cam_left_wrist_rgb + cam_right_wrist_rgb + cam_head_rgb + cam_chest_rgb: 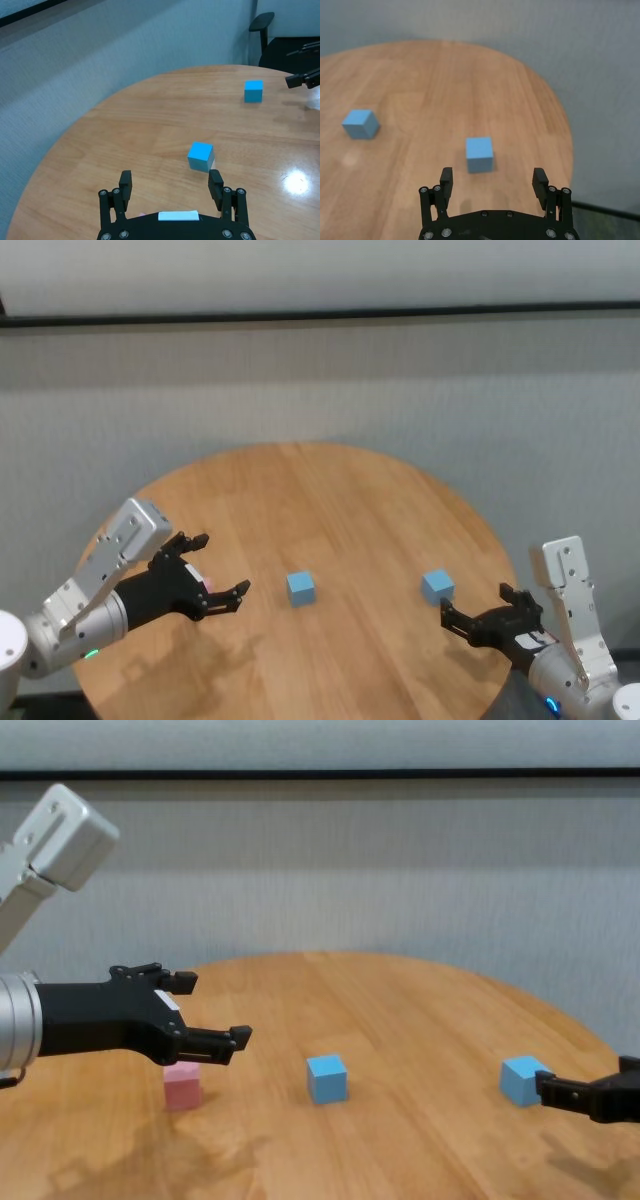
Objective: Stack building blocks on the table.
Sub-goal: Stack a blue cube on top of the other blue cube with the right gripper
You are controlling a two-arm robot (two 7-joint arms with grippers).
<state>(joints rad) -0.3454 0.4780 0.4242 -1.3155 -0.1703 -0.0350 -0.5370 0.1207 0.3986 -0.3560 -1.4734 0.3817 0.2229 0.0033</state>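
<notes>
Nothing stacked yet: pink block (182,1084) under the left tool (205,1010), middle blue block (301,588) and right blue block (437,587) well apart on the worktop (330,500). Left tool spread open above the pink block, gripping nothing. Right tool (474,615) open and empty just beside the right blue block; all stacking still left.

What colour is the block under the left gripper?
Pink, seen best in the chest view.

You have three cubes, unstacked, flat on the round wooden table (330,490): pink cube (182,1085) at your left, one blue cube (301,588) near centre, other blue cube (437,587) well right.
</notes>
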